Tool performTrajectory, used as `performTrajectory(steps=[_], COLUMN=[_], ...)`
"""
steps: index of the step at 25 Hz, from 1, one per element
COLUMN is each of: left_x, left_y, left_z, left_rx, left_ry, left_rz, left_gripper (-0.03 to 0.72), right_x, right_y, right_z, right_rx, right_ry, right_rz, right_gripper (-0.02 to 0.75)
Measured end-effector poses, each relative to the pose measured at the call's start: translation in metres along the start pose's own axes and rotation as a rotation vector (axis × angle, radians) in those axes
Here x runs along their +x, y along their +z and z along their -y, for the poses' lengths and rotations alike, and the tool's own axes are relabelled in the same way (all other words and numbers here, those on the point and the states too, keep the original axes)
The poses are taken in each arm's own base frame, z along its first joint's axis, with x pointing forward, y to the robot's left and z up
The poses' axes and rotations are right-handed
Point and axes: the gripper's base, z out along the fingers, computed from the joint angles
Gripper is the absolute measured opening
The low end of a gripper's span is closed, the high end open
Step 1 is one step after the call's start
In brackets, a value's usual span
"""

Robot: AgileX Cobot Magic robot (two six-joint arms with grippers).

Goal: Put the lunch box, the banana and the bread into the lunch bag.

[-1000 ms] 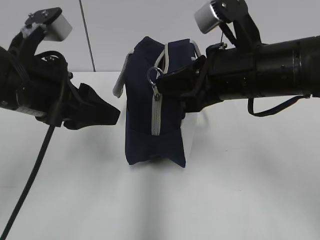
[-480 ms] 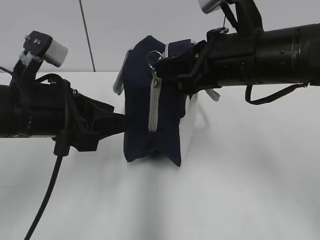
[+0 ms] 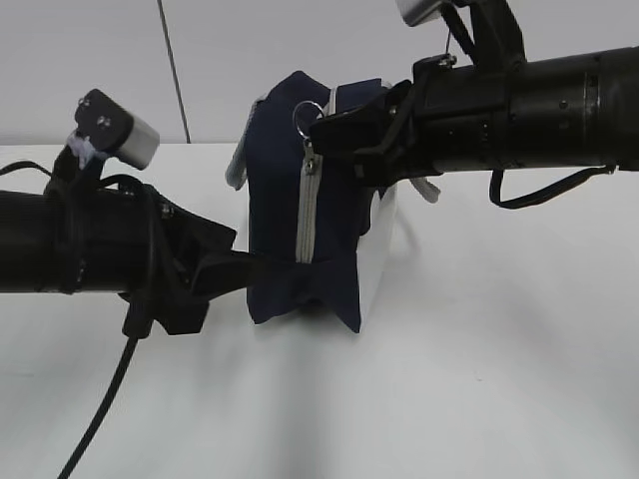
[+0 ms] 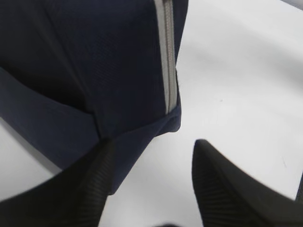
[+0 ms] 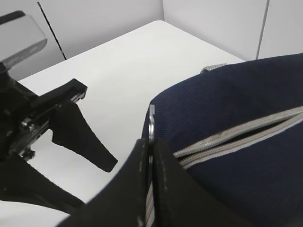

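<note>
The navy lunch bag stands on end at the middle of the white table, its grey zipper running down the near face. My right gripper is shut on the zipper's ring pull at the bag's top; the right wrist view shows the ring pinched between the closed fingers, with the zipper slightly parted. My left gripper is open at the bag's lower left corner; in the left wrist view one finger overlaps the bag's bottom edge. Lunch box, banana and bread are out of view.
A grey strap handle hangs at the bag's left and its white side panel faces right. A black cable droops from the left arm to the table front. Bare white table lies to the right and front.
My left gripper has dropped and advanced to the right, reaching the bag's lower left corner. My right gripper rose slightly with the ring pull, then held still; the bag's bottom shifted a little.
</note>
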Motion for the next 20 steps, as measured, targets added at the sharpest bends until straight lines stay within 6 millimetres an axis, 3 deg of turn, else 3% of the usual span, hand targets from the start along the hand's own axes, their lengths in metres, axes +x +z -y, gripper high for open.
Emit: performTrajectory(steps=[5,13,20], left_x=[0.001,-0.018,-0.013], left_y=[0.004,0.007,0.02], left_z=[-0.002,-0.01,-0.025], left_rx=[-0.001,-0.033,0.005], left_ry=[0.025,0.058,0.016], left_rz=[-0.011,0.026,0.021], left_gripper=[0.391,0.393,0.393], right_x=[0.0,0.0,0.0], right_y=[0.0,0.0,0.0], right_z=[0.0,0.0,0.0], right_rx=[0.0,0.0,0.0], right_ry=[0.0,-0.002,-0.002], right_rz=[0.0,0.0,0.0], right_gripper=[-0.016,-0.016,-0.016])
